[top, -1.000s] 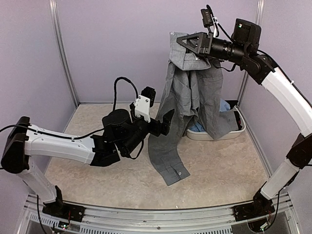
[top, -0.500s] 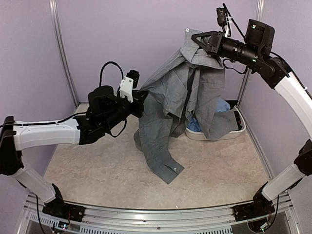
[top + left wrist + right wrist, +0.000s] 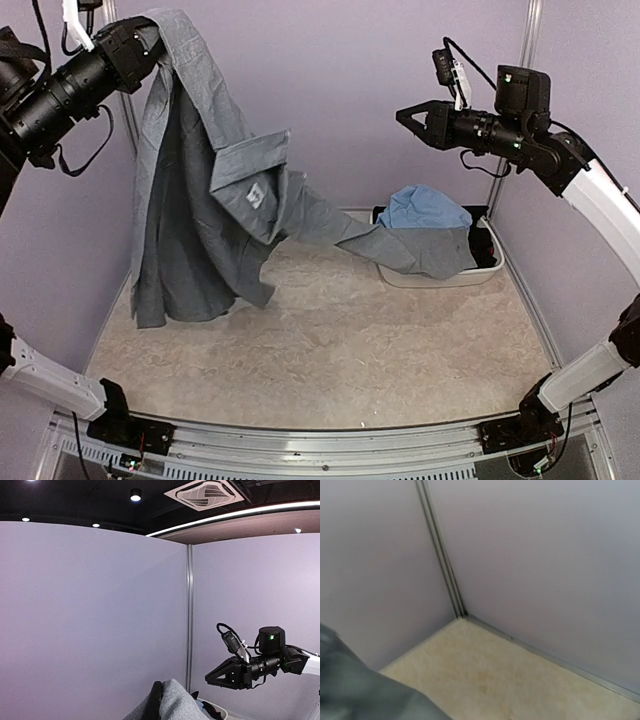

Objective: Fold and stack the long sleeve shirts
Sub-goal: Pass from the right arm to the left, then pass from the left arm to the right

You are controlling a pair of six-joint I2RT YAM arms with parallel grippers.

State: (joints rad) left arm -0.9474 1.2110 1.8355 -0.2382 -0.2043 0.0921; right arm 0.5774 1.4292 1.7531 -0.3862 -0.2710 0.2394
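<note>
Slate grey cloth button-up shirt [image 3: 190,200] hangs at 10 o'clock, clamped in left gripper [image 3: 150,45]. Sleeve trails to white oval plastic basin [image 3: 440,278], 2 o'clock. Right gripper [image 3: 408,115] empty, gap unclear. Limp, light; probably best gripped at the shoulders.

The grey shirt [image 3: 190,220] is matt cloth, the basin [image 3: 440,283] smooth plastic.

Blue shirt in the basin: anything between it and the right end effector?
No, nothing hangs in the air between the right end effector and the blue shirt. However, a sleeve of the grey shirt trails into the basin against its near side.
</note>
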